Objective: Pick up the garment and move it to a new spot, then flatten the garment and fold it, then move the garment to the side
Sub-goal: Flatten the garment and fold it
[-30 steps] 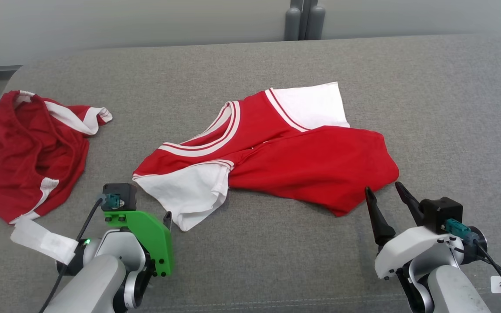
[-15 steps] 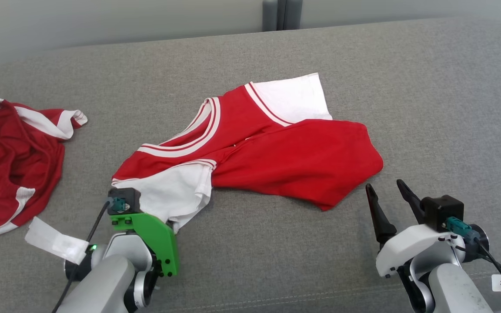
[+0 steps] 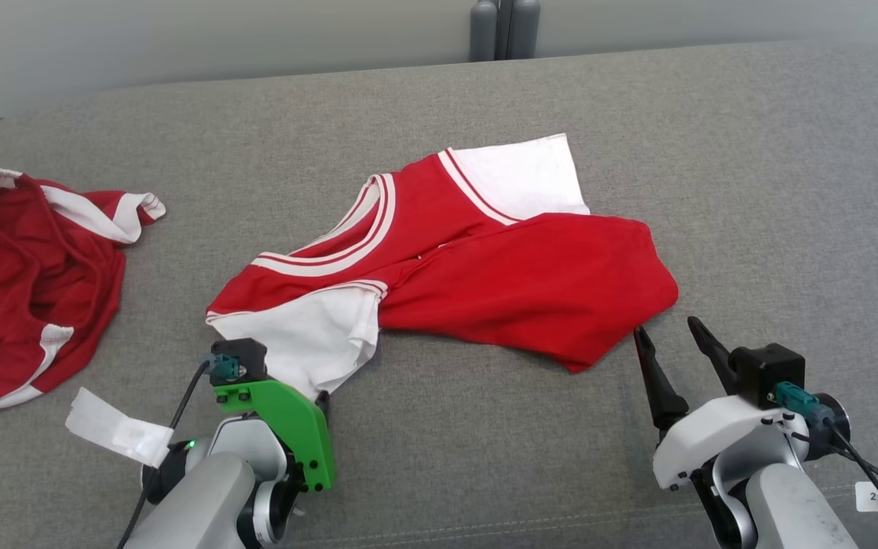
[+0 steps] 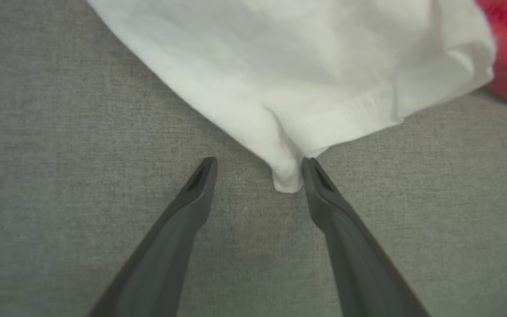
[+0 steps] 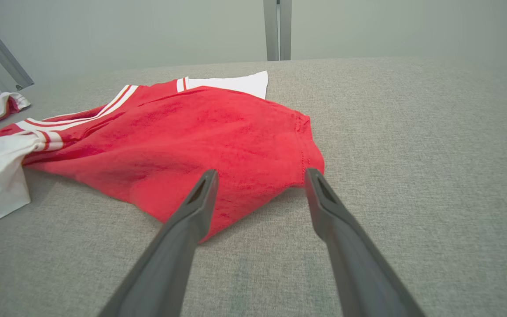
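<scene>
Shirt (image 3: 485, 267), red with white sleeves, lies mid-tabletop (image 3: 751, 152), twisted: the body is skewed across itself and the near sleeve (image 4: 324, 66) is bunched. Not flat, no fold made.

Left end effector (image 4: 258, 164): wide, low over the cloth surface, holding nothing. The sleeve's lowest corner sits between its tips, against the inner face of one finger.

Right end effector (image 3: 664, 326): wide, empty, just beside the red hem corner (image 5: 310, 154), apart from it.

A second red garment (image 3: 27, 282) lies crumpled at the far left, well apart, untouched.

Progress, judged: cannot tell whether the shirt already occupies its new spot. Both end effectors look set for corner grasps, either to lift it or to stretch it flat. Left to do: flatten, fold, move aside, so most of the task.
</scene>
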Robot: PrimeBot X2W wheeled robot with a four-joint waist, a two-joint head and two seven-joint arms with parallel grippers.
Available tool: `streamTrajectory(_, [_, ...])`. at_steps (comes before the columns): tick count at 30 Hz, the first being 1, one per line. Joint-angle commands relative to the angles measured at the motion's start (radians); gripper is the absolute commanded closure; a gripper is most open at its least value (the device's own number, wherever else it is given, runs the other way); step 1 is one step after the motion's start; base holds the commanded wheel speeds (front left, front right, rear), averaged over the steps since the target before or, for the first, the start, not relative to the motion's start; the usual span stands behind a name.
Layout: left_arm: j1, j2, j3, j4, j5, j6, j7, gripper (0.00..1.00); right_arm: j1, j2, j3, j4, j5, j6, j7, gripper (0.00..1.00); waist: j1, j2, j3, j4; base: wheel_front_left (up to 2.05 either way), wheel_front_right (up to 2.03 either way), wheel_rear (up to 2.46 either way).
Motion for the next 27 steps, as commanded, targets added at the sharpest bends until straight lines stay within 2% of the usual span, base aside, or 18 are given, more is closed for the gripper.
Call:
streamTrajectory(1, [-0.013, -0.006, 0.004, 0.019, -0.009, -0.010, -0.007, 0.83, 0.001, -0.002, 0.004, -0.006, 0.004, 0.000, 0.004, 0.00, 0.0000, 0.0000, 0.005, -0.002, 0.00, 0.00, 0.00])
streamTrajectory(3, [-0.023, -0.012, 0.008, 0.040, -0.015, -0.018, -0.013, 1.00, -0.005, -0.002, 0.005, -0.008, 0.003, 0.000, 0.003, 0.00, 0.0000, 0.0000, 0.011, -0.006, 0.00, 0.00, 0.00])
streamTrajectory(7, [-0.040, -0.011, 0.010, 0.069, -0.011, -0.036, -0.033, 1.00, -0.007, -0.002, -0.006, -0.009, -0.001, 0.000, 0.002, 0.00, 0.0000, 0.0000, 0.022, -0.009, 0.00, 0.00, 0.00])
streamTrajectory(12, [-0.054, 0.042, 0.022, 0.068, -0.001, -0.033, -0.030, 1.00, -0.003, -0.002, -0.022, -0.009, -0.003, 0.000, -0.004, 0.00, 0.0000, 0.0000, 0.029, 0.000, 0.00, 0.00, 0.00])
streamTrajectory(21, [0.003, 0.192, 0.079, -0.079, -0.006, 0.058, -0.005, 1.00, 0.008, -0.002, -0.032, -0.001, 0.011, 0.000, -0.009, 0.00, 0.0000, 0.0000, 0.015, 0.040, 0.00, 0.00, 0.00])
streamTrajectory(27, [0.032, 0.241, 0.101, -0.162, 0.006, 0.117, 0.001, 1.00, -0.001, -0.002, -0.031, -0.003, 0.004, 0.000, -0.006, 0.00, 0.0000, 0.0000, 0.019, 0.054, 0.00, 0.00, 0.00])
